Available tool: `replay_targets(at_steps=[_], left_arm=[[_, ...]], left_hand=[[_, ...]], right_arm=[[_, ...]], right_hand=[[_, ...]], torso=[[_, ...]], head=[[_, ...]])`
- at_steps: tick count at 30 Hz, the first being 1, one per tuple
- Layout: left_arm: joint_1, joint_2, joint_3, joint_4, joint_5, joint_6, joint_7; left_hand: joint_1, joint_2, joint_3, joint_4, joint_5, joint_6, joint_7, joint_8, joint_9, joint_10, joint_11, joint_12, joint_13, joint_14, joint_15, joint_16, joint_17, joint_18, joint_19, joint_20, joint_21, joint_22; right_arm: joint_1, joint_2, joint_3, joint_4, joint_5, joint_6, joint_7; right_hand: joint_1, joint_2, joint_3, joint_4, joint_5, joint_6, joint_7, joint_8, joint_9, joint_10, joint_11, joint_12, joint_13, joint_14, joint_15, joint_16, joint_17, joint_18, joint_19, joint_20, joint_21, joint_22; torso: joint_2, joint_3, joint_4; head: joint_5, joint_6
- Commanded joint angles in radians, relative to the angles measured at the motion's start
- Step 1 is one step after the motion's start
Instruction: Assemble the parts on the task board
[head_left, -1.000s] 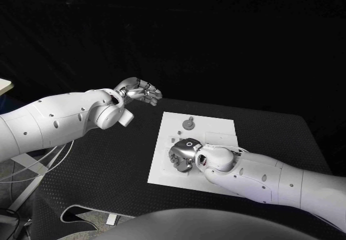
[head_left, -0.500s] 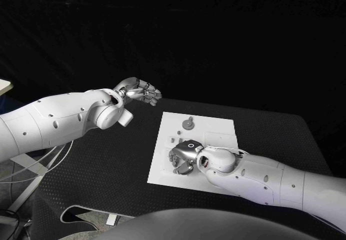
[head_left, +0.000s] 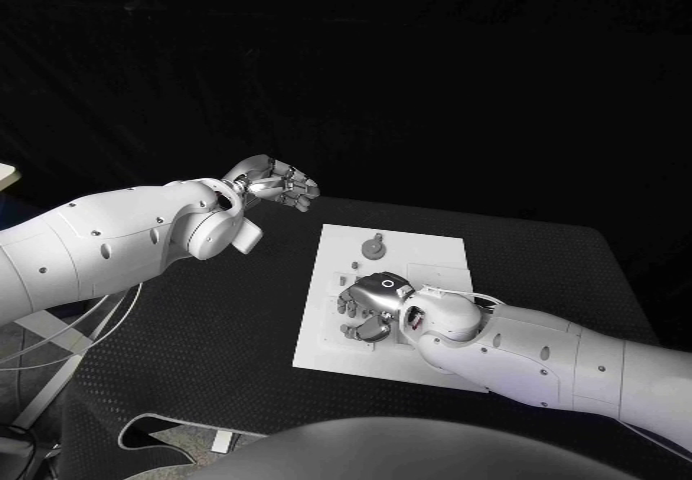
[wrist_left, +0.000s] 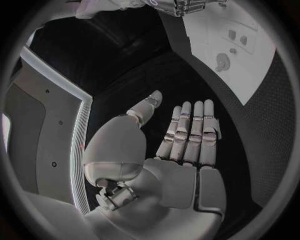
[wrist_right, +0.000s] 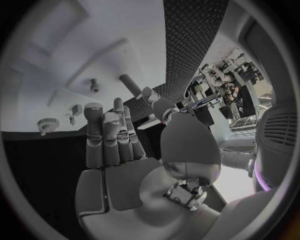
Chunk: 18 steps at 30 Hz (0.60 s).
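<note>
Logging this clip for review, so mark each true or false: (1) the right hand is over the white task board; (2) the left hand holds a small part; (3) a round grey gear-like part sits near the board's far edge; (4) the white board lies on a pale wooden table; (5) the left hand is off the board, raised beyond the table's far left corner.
1. True. The silver many-fingered right hand is over the flat white task board.
2. False. The silver left hand holds nothing; its fingers lie straight and empty.
3. True. The round grey gear-like part sits there.
4. False. The board lies on a black textured table.
5. True.
</note>
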Motion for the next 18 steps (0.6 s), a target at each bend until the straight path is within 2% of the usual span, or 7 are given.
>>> replay_targets(at_steps=[1, 4, 6, 9, 14, 18], left_arm=[[0.001, 0.000, 0.000, 0.001, 0.000, 0.007, 0.006], [0.001, 0.000, 0.000, 0.001, 0.000, 0.007, 0.006], [0.001, 0.000, 0.000, 0.000, 0.000, 0.006, 0.006], [0.001, -0.001, 0.000, -0.002, 0.000, 0.007, 0.006], [0.001, -0.001, 0.000, -0.002, 0.000, 0.007, 0.006], [0.001, -0.001, 0.000, -0.001, 0.000, 0.008, 0.005]], left_hand=[[-0.011, 0.000, 0.000, 0.006, 0.004, -0.007, -0.002, 0.004, -0.001, 0.009, 0.000, -0.004, -0.002, 0.003, 0.001, -0.004, 0.001, 0.011, -0.005, 0.000, 0.005, 0.000], [-0.011, 0.000, 0.000, 0.006, 0.004, -0.007, -0.002, 0.004, -0.001, 0.009, 0.000, -0.004, -0.002, 0.003, 0.001, -0.004, 0.002, 0.011, -0.005, 0.000, 0.005, 0.000], [-0.011, 0.000, 0.000, 0.006, 0.004, -0.007, -0.002, 0.004, -0.001, 0.009, 0.000, -0.004, -0.002, 0.003, 0.001, -0.004, 0.002, 0.011, -0.005, 0.000, 0.005, 0.000], [-0.011, 0.000, 0.000, 0.006, 0.004, -0.007, -0.002, 0.004, -0.001, 0.009, 0.000, -0.004, -0.002, 0.003, 0.001, -0.004, 0.002, 0.011, -0.005, 0.000, 0.005, 0.000], [-0.011, 0.000, 0.000, 0.006, 0.004, -0.007, -0.002, 0.004, -0.001, 0.009, 0.000, -0.004, -0.002, 0.004, 0.001, -0.004, 0.002, 0.011, -0.005, 0.000, 0.005, 0.000], [-0.011, 0.000, 0.001, 0.006, 0.004, -0.007, -0.002, 0.004, -0.001, 0.010, 0.000, -0.004, -0.002, 0.004, 0.001, -0.004, 0.002, 0.011, -0.005, 0.000, 0.005, 0.000]], right_arm=[[0.005, -0.007, 0.005, 0.004, 0.003, -0.032, 0.000], [0.007, -0.013, 0.009, 0.007, 0.002, -0.037, -0.001], [0.008, -0.019, 0.015, 0.013, 0.002, -0.040, 0.000], [0.010, -0.031, 0.028, 0.034, 0.020, -0.039, 0.003], [0.015, -0.029, 0.029, 0.049, 0.030, -0.019, 0.008], [0.015, -0.019, 0.029, 0.041, 0.037, -0.015, 0.009]], right_hand=[[0.015, 0.001, -0.006, 0.001, 0.002, 0.003, 0.005, 0.002, 0.001, 0.000, -0.005, 0.002, 0.002, 0.004, 0.004, 0.001, 0.001, 0.116, 0.001, -0.003, -0.007, 0.008], [0.018, 0.003, -0.006, 0.001, 0.002, 0.004, 0.004, 0.003, 0.001, 0.001, -0.005, 0.003, 0.003, 0.004, 0.003, 0.001, 0.001, 0.116, 0.001, -0.003, -0.008, 0.007], [0.020, 0.003, -0.005, 0.000, 0.002, 0.005, 0.004, 0.003, 0.002, 0.001, -0.005, 0.003, 0.003, 0.004, 0.003, 0.001, 0.001, 0.116, 0.001, -0.003, -0.008, 0.007], [0.021, 0.003, -0.006, 0.001, 0.002, 0.006, 0.004, 0.004, 0.002, 0.001, -0.006, 0.004, 0.004, 0.003, 0.003, 0.001, 0.000, 0.116, 0.001, -0.003, -0.008, 0.007], [0.020, 0.000, -0.008, 0.002, 0.001, 0.006, 0.004, 0.004, 0.002, 0.003, -0.006, 0.005, 0.004, 0.003, 0.002, 0.000, 0.000, 0.116, 0.000, -0.002, -0.009, 0.007], [0.014, 0.003, -0.012, 0.005, 0.001, 0.007, 0.003, 0.005, 0.002, 0.003, -0.006, 0.006, 0.005, 0.001, 0.002, -0.001, 0.000, 0.116, -0.001, 0.000, -0.010, 0.006]], torso=[[0.000, 0.0003, 0.0002], [0.001, -0.0001, 0.0009], [0.000, -0.0006, 0.0020], [0.000, 0.0004, 0.0016], [0.000, -0.0013, 0.0001], [0.001, -0.0015, 0.0025]], head=[[-0.005, 0.000], [-0.007, 0.000], [-0.009, 0.000], [-0.011, 0.000], [-0.012, 0.000], [-0.013, 0.000]])
